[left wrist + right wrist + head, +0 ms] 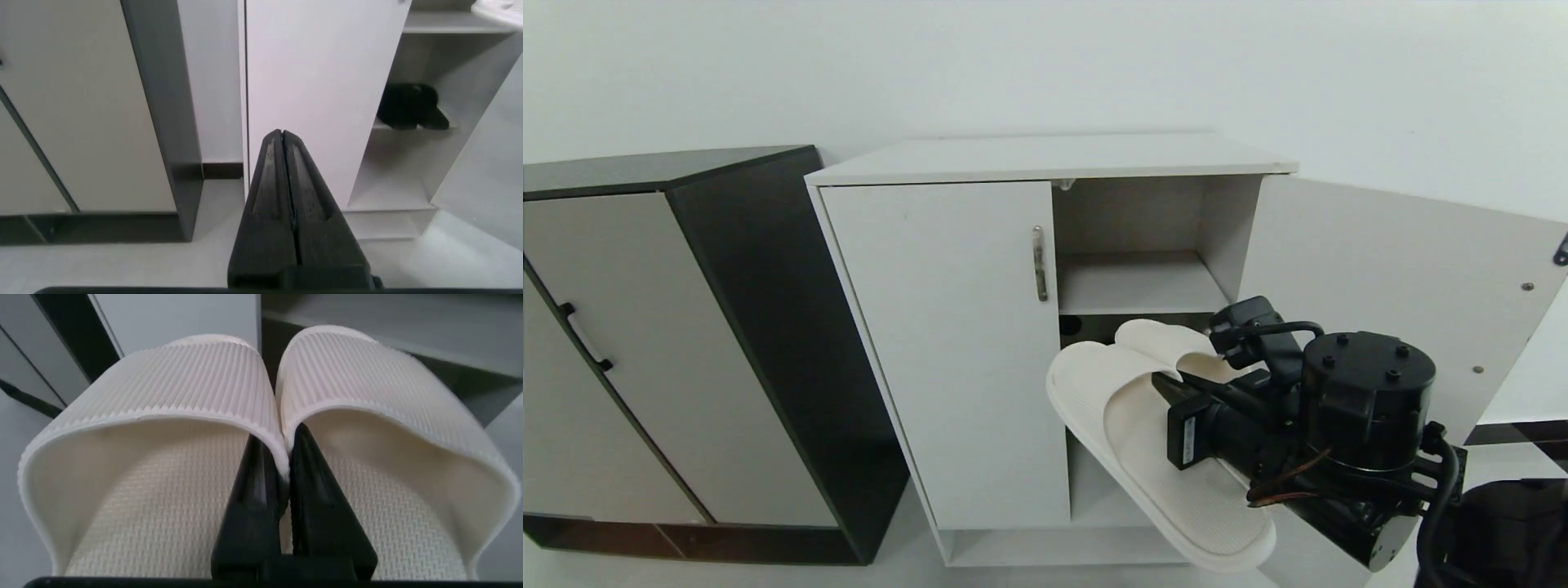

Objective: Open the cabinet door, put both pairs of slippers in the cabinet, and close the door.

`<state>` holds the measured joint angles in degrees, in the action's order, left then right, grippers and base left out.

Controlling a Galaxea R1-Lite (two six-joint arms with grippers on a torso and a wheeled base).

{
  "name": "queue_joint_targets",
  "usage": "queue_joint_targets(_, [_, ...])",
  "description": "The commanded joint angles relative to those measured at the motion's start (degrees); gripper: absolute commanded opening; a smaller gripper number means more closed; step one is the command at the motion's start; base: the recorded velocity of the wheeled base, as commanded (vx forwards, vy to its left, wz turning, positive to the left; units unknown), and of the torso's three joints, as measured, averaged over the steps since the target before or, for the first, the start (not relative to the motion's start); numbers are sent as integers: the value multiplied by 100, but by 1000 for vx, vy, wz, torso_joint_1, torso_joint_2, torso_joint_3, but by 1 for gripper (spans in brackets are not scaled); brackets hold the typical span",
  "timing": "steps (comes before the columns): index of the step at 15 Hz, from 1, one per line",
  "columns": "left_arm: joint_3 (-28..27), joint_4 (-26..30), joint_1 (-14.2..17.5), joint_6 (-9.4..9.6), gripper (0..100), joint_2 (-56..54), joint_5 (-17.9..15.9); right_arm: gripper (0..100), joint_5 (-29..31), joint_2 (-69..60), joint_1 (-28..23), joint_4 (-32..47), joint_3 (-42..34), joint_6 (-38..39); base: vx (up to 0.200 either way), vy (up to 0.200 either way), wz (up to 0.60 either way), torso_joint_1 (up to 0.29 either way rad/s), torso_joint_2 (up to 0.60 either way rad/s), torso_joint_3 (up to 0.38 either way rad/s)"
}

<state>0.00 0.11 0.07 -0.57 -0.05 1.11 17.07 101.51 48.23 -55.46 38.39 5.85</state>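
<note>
white slippers (1143, 441) gripped | left door (947, 343) shut | black slippers (413, 108) shelved | dark cabinet (768, 327) beside

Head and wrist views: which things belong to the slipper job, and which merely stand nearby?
Job: white cabinet; its open door; white slippers in the right gripper; dark pair on a shelf inside.
Nearby: grey cabinet.

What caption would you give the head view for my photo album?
The right gripper holds a pair of white slippers before the white cabinet, its right door open.
</note>
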Motion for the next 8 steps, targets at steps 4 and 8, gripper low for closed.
queue_joint_targets(4, [0,7,1,-22,0,5,12,0,-309,369,-252,-791,-191,-427,0,0,0,-121,270,105])
queue_joint_targets(8, [0,7,1,-22,0,5,12,0,745,229,-138,826,811,-14,0,0,0,-9,52,29])
